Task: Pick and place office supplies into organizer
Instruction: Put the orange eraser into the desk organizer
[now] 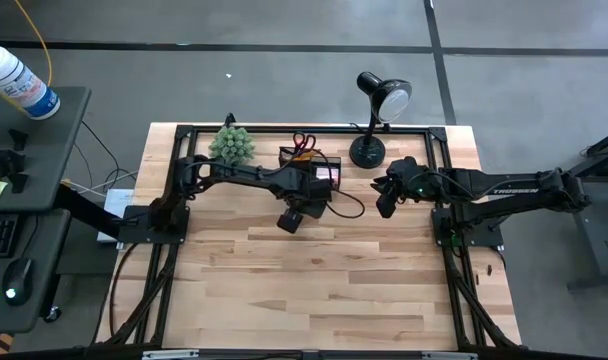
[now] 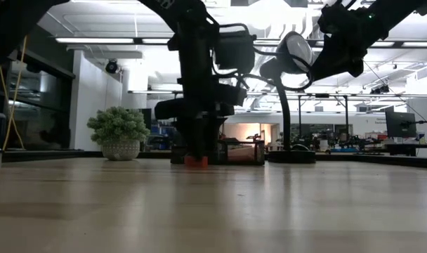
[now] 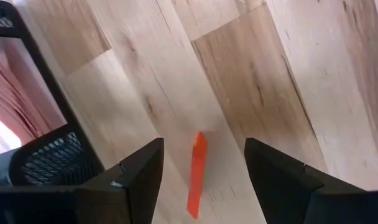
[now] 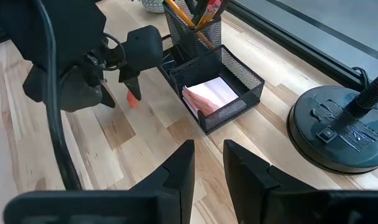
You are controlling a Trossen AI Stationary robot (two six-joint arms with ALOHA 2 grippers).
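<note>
Left claw (image 3: 201,180) is hanging half open over an orange bit (image 3: 197,174) lying on the table (image 1: 334,280) just beside the organizer (image 4: 217,84). Pencils (image 4: 195,12) and scissors (image 1: 302,143) are sitting in the cup section and the pink pad (image 4: 211,93) in the lower compartment, so only this bit looks left. Left arm is reaching down steeply; right claw (image 4: 207,171), narrowly parted and empty, is waiting raised near the lamp (image 1: 369,150).
</note>
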